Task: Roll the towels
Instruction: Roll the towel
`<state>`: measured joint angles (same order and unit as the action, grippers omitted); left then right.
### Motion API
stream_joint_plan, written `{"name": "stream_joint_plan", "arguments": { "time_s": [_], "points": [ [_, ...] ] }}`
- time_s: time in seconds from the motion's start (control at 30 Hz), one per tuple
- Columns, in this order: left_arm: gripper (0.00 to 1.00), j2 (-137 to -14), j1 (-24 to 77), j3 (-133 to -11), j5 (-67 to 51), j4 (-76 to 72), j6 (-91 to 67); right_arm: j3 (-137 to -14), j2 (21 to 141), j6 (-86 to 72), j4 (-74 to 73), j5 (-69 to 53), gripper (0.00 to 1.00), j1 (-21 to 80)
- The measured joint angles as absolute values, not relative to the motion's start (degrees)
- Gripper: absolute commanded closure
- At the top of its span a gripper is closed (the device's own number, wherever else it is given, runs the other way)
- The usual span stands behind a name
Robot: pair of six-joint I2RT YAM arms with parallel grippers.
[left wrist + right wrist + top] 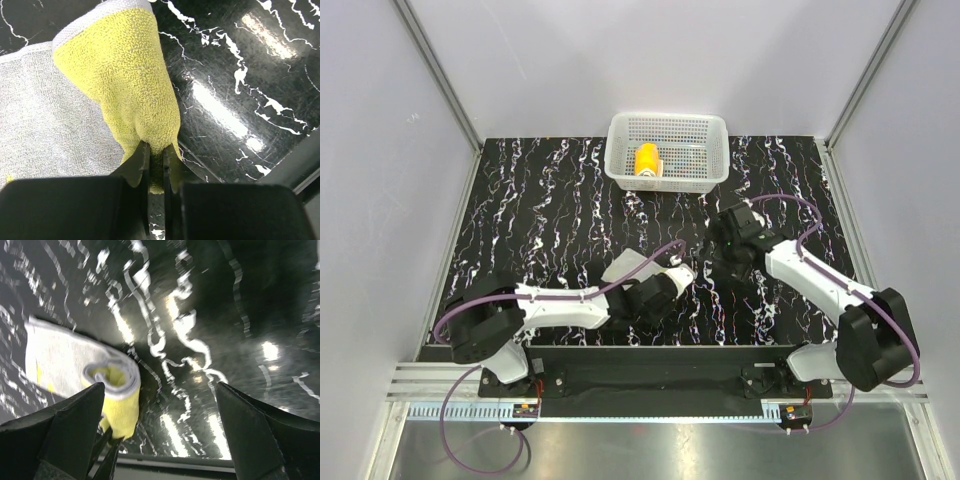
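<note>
**One towel in the basket, the second only partly rolled**

The black marbled surface carries a white basket at its 12 o'clock edge. The two arms meet near the middle. The orange towel sits inside the basket, toward its 9 o'clock side, as a compact bundle that looks rolled. I judge that half of the job done.

The grey towel lies on the surface just toward 6 o'clock from the centre, and it is the work in hand. Most of it is spread flat. One end is turned over, showing its yellow-green face, and curls into a loose first loop.

The left gripper is clamped on that yellow-green fold, its fingers pinched together with cloth between them. The right gripper hovers at the towel's 3 o'clock, jaws spread wide and holding nothing, the curl just beside its left finger.

What is left, as I read it: roll the flat stretch up tight, then probably place the roll in the basket beside the orange one.
</note>
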<state>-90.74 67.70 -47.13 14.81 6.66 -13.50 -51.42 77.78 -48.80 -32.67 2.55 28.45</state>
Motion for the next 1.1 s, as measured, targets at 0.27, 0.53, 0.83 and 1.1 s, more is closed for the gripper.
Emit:
{"name": "stream_joint_plan", "arguments": {
  "time_s": [0.27, 0.53, 0.83, 1.1],
  "points": [
    [1.00, -89.97, 60.73, -45.50, 1.02, 2.74, -14.52, -50.06, 71.00, -48.42, -32.86, 2.90, 0.00, 26.50],
    [1.00, -90.48, 50.68, -43.16, -16.73, -2.31, -18.28, -43.38, 58.81, -46.09, -27.44, -4.89, 0.05, 26.50],
    [1.00, -95.94, 37.45, -37.47, -39.18, -17.12, -29.61, -30.63, 58.04, -47.55, -12.36, -17.76, 0.16, 26.57],
    [1.00, -103.72, 33.41, -35.62, -50.11, -33.58, -41.85, -26.65, 67.64, -50.57, 0.89, -20.75, 0.18, 28.67]
  ]
}}
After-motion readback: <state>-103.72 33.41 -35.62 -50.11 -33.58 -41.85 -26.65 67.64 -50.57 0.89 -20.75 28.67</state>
